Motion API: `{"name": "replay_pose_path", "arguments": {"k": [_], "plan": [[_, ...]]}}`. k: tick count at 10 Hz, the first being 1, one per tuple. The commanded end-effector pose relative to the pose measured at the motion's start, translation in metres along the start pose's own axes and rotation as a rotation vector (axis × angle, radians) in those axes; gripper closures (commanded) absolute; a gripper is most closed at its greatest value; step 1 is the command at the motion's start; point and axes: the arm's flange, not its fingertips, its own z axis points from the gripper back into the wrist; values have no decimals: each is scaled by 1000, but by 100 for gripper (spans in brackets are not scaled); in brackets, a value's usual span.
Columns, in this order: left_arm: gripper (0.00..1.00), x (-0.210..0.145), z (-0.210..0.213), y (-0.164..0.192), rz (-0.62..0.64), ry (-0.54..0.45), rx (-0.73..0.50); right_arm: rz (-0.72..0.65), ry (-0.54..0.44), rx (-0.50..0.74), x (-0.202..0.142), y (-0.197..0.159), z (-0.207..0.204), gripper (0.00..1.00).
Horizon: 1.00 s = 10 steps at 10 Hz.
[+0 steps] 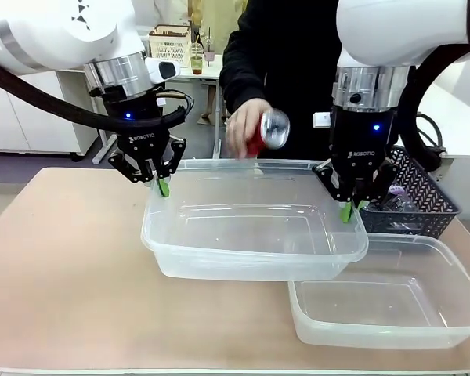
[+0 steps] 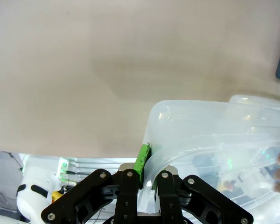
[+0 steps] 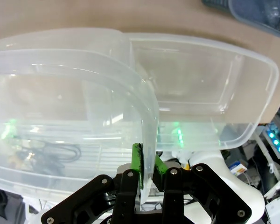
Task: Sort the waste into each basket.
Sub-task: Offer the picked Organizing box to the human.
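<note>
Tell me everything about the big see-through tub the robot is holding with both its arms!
The tub is clear plastic and rectangular, with rounded corners and a rolled rim. It sits open side up and is empty. The left gripper is shut on its left rim and the right gripper on its right rim. Its near right corner overlaps a second clear tub on the table. A person's hand holds a red and silver can just above its far rim.
</note>
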Motion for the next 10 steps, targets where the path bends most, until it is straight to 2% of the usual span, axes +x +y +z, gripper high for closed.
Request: {"name": "replay_pose_path", "arguments": {"k": [1,10], "plan": [[93,2,9,-3,15,-12,-17,2,10,-15,-3,2,1,94],[93,2,9,-3,15,-12,-17,2,10,-15,-3,2,1,94]]}}
